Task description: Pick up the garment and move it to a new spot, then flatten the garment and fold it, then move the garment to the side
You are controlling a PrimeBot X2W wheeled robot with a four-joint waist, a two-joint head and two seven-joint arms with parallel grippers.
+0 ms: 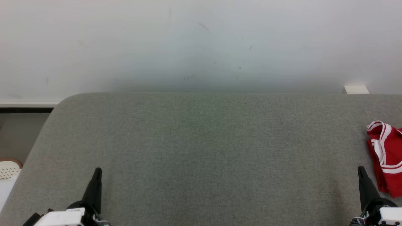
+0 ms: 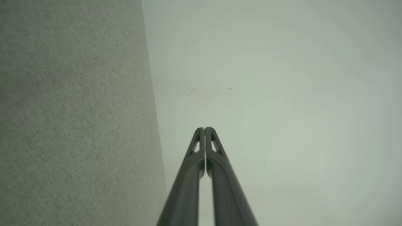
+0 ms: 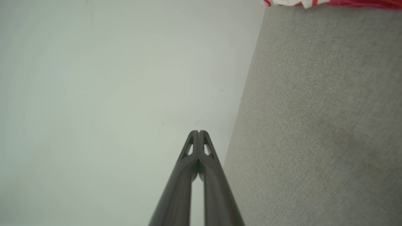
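Observation:
A red garment with white trim (image 1: 387, 157) lies folded at the far right edge of the grey fabric surface (image 1: 201, 150), partly cut off by the frame. A strip of the garment (image 3: 329, 3) also shows at the top of the right wrist view. My right gripper (image 1: 361, 171) stands at the lower right, just left of the garment and apart from it, its fingers pressed together and empty (image 3: 198, 131). At the lower left my left gripper (image 1: 98, 171) is likewise shut on nothing (image 2: 204, 128), far from the garment.
A pale wall (image 1: 201, 44) rises behind the surface. A small white block (image 1: 356, 89) sits at the back right edge. At the far left, beyond the rounded corner, a white perforated object (image 1: 8, 169) stands below the surface.

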